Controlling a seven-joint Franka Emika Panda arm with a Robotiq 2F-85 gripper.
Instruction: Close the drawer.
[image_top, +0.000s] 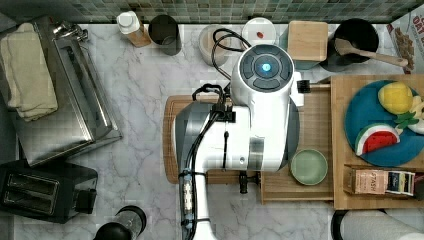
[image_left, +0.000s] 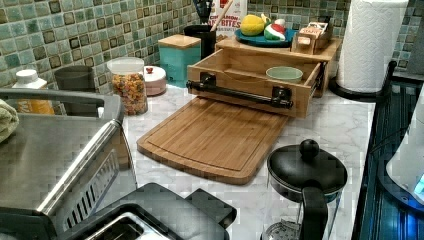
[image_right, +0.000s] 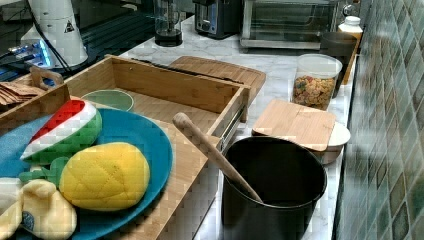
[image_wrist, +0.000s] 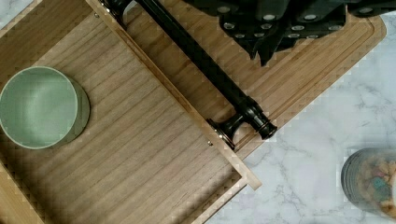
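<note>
1. The drawer (image_left: 250, 75) stands pulled out from under the cabinet top (image_left: 280, 47), over the marble tabletop (image_left: 330, 125); its black handle (image_left: 240, 93) runs across the front, facing the left view's lower left.
2. A green bowl (image_wrist: 39, 107) sits inside the drawer near one rear corner (in the top view, at the drawer's lower right, just beside the cabinet).
3. A grooved cutting board (image_left: 212, 140) lies flat on the tabletop, directly in front of the drawer; the drawer front overhangs its far edge.
4. The arm (image_top: 250, 130) hangs over the board and the drawer front in the top view, covering most of both.
5. The gripper (image_wrist: 273, 32) appears in the wrist view as dark parts above the board, just beside the handle and on its outer side; whether the jaws stand wide or narrow cannot be told, and no contact with the handle can be made out.
6. On the cabinet top: a blue plate (image_right: 145, 145) with toy fruit, and a small box of tea bags (image_top: 382, 181).
7. A jar of coloured cereal (image_left: 129, 85) stands on the tabletop at the left view's left of the drawer, well apart from it.
8. A black pot (image_right: 275, 185) holding a wooden spoon (image_right: 210, 150) stands beside the cabinet, against the tiled wall.
</note>
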